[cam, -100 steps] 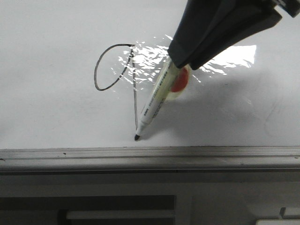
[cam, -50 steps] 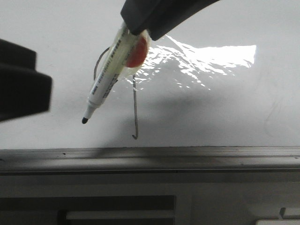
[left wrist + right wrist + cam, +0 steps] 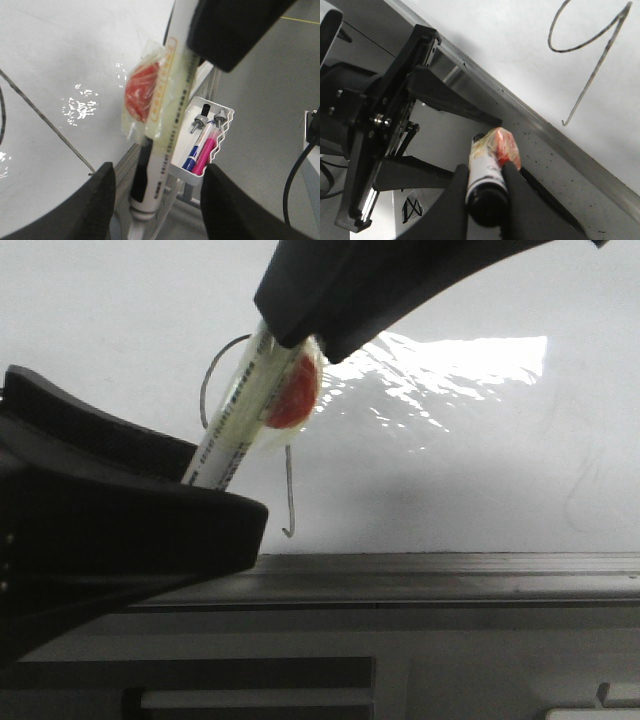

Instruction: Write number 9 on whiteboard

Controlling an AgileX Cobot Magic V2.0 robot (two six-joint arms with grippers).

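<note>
Number 9 (image 3: 288, 490) sat drawn on whiteboard (image 3: 480, 470), above ledge. Right gripper (image 3: 485, 192) clamped marker (image 3: 240, 435); left gripper (image 3: 157, 200) gaped wide around its tip (handover likely). Best: close left squarely before right releases.

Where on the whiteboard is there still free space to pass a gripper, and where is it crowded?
The whiteboard is bare right of the number 9, above the ledge. Left of the stem is crowded: the right gripper holds the marker there, between the left gripper's open fingers.
</note>
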